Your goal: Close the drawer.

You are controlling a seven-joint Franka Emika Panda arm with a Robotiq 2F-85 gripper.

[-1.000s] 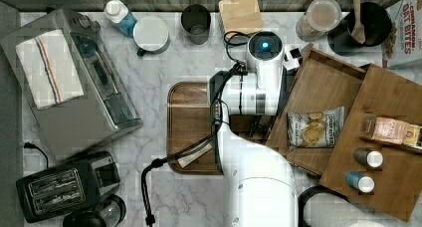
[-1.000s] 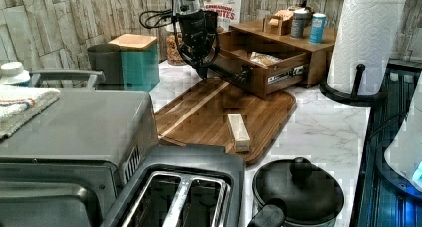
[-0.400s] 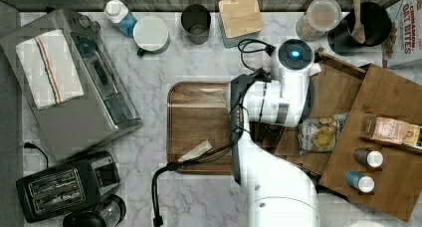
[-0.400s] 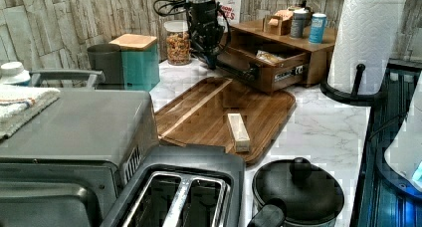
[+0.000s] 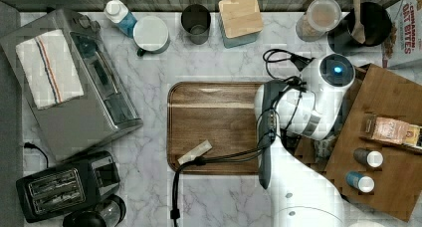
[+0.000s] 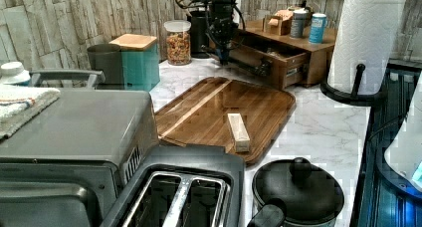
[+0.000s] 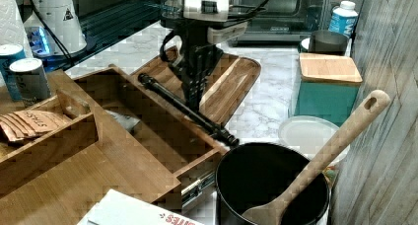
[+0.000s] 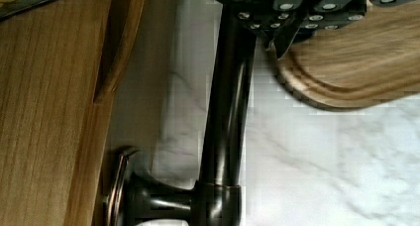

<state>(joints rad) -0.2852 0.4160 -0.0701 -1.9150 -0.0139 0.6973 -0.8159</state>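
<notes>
Marble counter carries the open drawer (image 7: 148,131) beside the serving tray (image 7: 231,82); our gripper (image 7: 193,102) meets its handle (image 7: 185,109), jaws closed, so we push squarely inward.

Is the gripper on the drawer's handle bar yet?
Touching. In the right view the gripper comes down onto the dark handle bar of the drawer, no gap visible between them.
</notes>
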